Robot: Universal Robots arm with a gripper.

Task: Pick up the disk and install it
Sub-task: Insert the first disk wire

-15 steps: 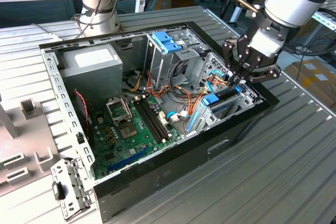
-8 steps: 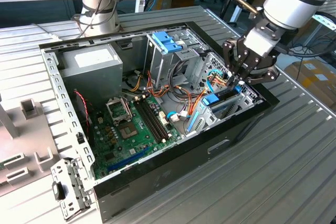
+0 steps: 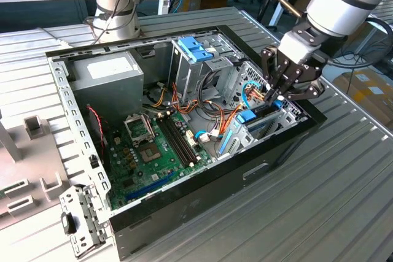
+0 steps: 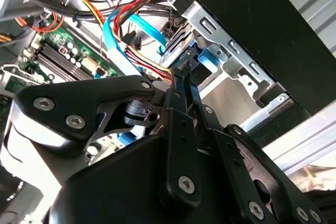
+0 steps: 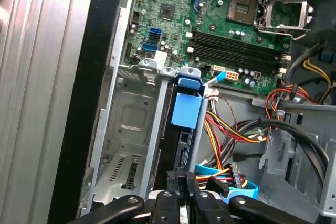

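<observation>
Disk sits edge-up in the drive cage at the front corner of the computer case, a dark slab under the bright blue latch in the first wrist view. I judge it mostly seated, though I cannot tell how deep it has gone. My gripper is down over that bay, fingers drawn together into a narrow pinch; whether they are clamped on the drive's edge or merely pressing it I cannot tell from here.

What worries me is the loom of orange, yellow and red wires and the light blue data cable lying just beside the bay. A sideways drift of the wrist could snag them or drag a connector off the green motherboard. A tilted push could also jam the drive against the cage rails.

Room is tight: the case's black front wall stands close on one side, the metal bracket and cabling on the other. Straight up out of the open case is the only free path I see.
</observation>
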